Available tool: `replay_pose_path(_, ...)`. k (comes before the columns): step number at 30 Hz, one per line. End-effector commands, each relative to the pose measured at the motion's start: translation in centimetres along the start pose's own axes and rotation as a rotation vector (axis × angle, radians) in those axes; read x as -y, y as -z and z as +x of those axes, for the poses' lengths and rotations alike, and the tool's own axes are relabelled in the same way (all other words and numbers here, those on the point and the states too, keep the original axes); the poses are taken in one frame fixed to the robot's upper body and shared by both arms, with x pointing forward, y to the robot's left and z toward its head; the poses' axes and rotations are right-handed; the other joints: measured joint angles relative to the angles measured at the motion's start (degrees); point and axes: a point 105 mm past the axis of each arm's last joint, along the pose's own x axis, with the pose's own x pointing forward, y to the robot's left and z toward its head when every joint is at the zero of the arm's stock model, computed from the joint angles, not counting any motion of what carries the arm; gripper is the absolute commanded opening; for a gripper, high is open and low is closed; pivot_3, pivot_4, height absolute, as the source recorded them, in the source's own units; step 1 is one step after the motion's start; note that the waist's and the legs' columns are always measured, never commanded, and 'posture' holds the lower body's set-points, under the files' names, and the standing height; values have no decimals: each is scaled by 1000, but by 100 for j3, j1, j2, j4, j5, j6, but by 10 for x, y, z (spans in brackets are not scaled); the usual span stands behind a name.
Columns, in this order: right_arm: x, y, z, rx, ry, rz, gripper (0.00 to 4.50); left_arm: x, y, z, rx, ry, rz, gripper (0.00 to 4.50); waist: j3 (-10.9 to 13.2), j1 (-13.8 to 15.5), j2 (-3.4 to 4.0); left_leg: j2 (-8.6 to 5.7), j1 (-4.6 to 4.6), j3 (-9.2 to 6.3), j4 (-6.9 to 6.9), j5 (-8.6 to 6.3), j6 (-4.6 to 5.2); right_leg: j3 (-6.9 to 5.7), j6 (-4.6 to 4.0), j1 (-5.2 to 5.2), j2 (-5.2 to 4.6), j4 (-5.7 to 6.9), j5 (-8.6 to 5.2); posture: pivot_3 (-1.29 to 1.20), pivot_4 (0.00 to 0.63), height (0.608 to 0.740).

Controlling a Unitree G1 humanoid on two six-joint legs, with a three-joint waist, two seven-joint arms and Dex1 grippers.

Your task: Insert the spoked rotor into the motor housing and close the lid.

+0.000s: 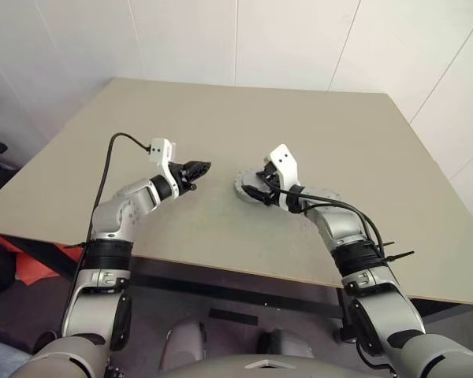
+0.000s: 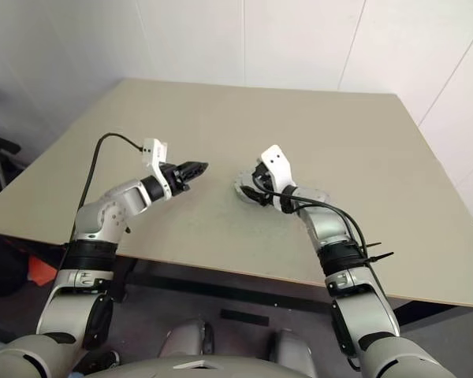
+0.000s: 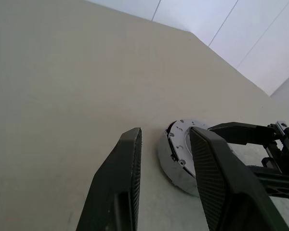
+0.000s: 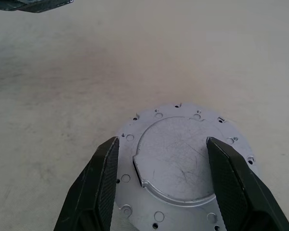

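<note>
Two claws hang over the table [image 1: 221, 118]. On the left, the left claw [image 1: 199, 168] points toward the middle, partly open with nothing between its fingers, probably waiting to help. Next comes the round silver motor housing [image 3: 178, 159], sitting flat on the table with its lid [image 4: 176, 163] on top, so the job looks nearly done. On the right, the right claw [image 4: 161, 180] hovers over the lid, fingers wide apart, holding nothing.
</note>
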Motion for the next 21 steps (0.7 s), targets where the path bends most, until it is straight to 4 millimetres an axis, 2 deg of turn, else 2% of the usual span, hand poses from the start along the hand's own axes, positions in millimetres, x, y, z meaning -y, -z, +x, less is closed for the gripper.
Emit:
replay_pose_path(1, 0, 7, 4, -26, -10, -4, 3593, 7, -14, -1, 40, 21, 35, 1683, 0, -7, 0, 0, 1, 0, 0, 0, 0, 0, 0, 1, 0, 0, 0, 0, 0, 740)
replay_pose_path(4, 1, 7, 5, -22, -11, -4, 4416, 7, -14, -1, 37, 18, 38, 1683, 0, -29, 0, 0, 9, -1, 0, 0, -1, 0, 1, 11, 0, 0, -1, 0, 0, 740)
replay_pose_path(5, 5, 5, 6, -16, 14, -10, 4465, 7, -14, -1, 37, 17, 38, 1683, 0, -36, 0, 0, 12, -1, 0, 0, 0, 0, 2, 16, 0, -1, -1, 0, 0, 740)
replay_pose_path(8, 10, 8, 8, -35, 47, -38, 4465, 6, -13, -2, 35, 12, 39, 1683, 0, -72, 0, -1, 13, -1, 0, 1, -1, 0, 3, 18, 0, -3, -2, 0, 0, 740)
replay_pose_path(15, 4, 19, 10, -59, 19, -34, 4465, 5, -13, -2, 34, 6, 40, 1683, 0, -120, 0, 0, 13, -2, -2, 0, 0, 0, 1, 18, 0, -3, -1, 0, 0, 740)
replay_pose_path(21, 5, 12, 10, -30, 22, -17, 4465, 0, -10, -5, 25, -11, 38, 1683, 0, -122, 0, 0, 14, -2, -2, -1, 1, 0, 2, 18, 0, -5, -1, 0, 0, 740)
